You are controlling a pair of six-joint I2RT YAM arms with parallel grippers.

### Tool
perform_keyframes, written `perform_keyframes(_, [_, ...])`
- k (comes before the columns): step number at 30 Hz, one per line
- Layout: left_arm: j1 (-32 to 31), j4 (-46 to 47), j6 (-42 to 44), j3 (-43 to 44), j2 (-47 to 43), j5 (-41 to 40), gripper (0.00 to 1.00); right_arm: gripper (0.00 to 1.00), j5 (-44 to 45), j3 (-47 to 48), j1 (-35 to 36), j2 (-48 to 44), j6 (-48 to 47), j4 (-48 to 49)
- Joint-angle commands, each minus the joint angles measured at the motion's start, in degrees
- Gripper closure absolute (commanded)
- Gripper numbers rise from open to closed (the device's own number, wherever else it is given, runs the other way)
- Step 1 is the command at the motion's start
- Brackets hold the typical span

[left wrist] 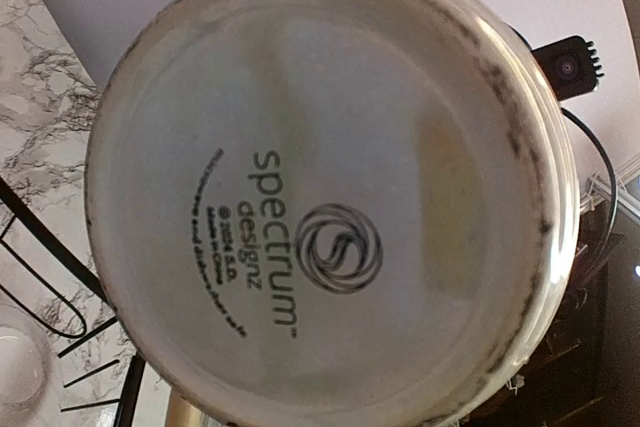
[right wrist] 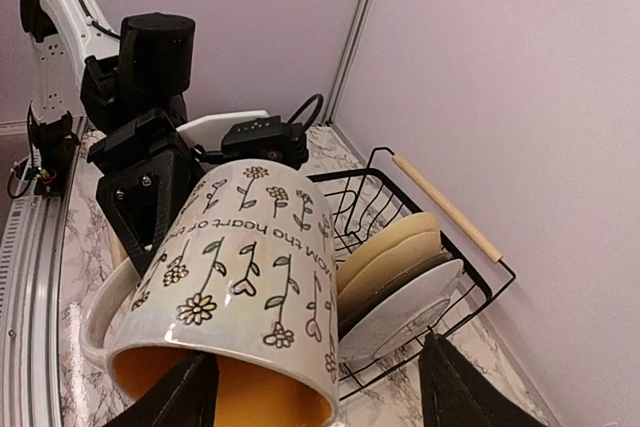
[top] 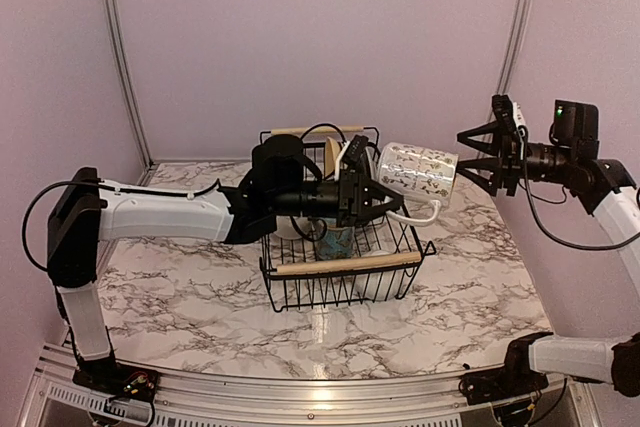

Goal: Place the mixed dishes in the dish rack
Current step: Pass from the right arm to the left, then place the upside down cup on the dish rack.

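I observed the left gripper [top: 374,194] pinching the handle of the flower-print mug [top: 418,169], which lay on its side in the air above the dish rack [top: 345,265]. The right gripper [top: 470,155] stood at the mug's rim with its jaws spread. Plates [right wrist: 400,272] stood in the rack.

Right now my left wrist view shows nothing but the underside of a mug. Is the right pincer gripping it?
Observer: No. The right pincer is open; its fingers flank the mouth of the mug without pinching it.
Operator: Which way does the mouth face?
Observer: Toward the right arm. The mug lies on its side in the air, over the right side of the dish rack in the top view.
Operator: What is in the rack?
Observer: Pale yellow plates and a white plate stand on edge at its far end.
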Motion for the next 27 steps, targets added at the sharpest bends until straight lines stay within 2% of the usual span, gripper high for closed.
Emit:
perform_keyframes(1, [2.35,-15.24,16.84,3.4,-9.27,-5.27,1.0,0.32,1.53,-0.73,0.54,-1.35,-2.84,-5.28])
perform_keyframes(6, [2.39,-42.46,32.89,11.73,-11.32,-16.39,1.0,0.3,2.98,-4.74,0.25,-4.17,-3.45,-6.05])
perform_keyframes(10, [2.39,-55.95,41.73,15.49,-12.01,-25.32,1.0,0.3,3.66,-7.68,0.18,-6.17,-2.81,-5.25])
perform_keyframes(14, [2.3,-67.97,49.24,18.53,-12.03,-30.87,1.0,0.3,3.95,-10.06,0.02,-6.81,-1.89,-4.2])
perform_keyframes(22, [1.65,-80.52,56.51,20.61,-11.47,-42.14,1.0,0.3,3.11,-13.08,-0.13,-7.01,-0.37,-2.2])
perform_keyframes(27, [0.56,-83.68,60.5,21.86,-9.88,-43.06,1.0,0.3,2.64,-14.51,-0.09,-7.4,0.96,-1.01])
